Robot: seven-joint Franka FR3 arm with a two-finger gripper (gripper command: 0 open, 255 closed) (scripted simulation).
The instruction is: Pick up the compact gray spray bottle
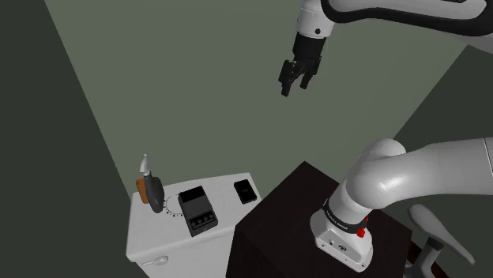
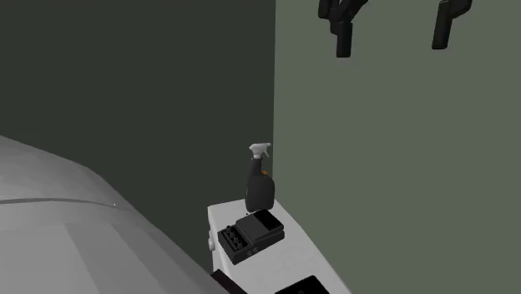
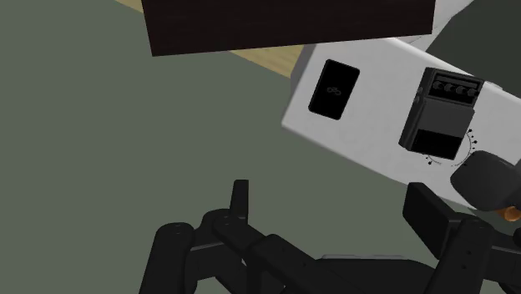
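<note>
The spray bottle [image 1: 150, 188] is dark grey with a white trigger head. It stands upright at the far corner of a white top [image 1: 158, 241], close to the wall. In the second exterior view the bottle [image 2: 259, 185] stands just behind a black box. My gripper [image 1: 294, 84] hangs open high above the surface, well to the shoulder view's right of the bottle, with nothing between its fingers. Its two fingers stand far apart in the second exterior view [image 2: 394, 33]. In the wrist view the bottle's dark body [image 3: 488, 179] lies just beyond one finger [image 3: 430, 209].
A black box with knobs [image 1: 197, 211] sits mid-top beside the bottle. A small flat black item [image 1: 246, 190] lies nearer the dark stand [image 1: 292, 213]. Grey-green walls meet behind the bottle. A large grey curved surface [image 2: 75, 225] covers the second exterior view's lower left.
</note>
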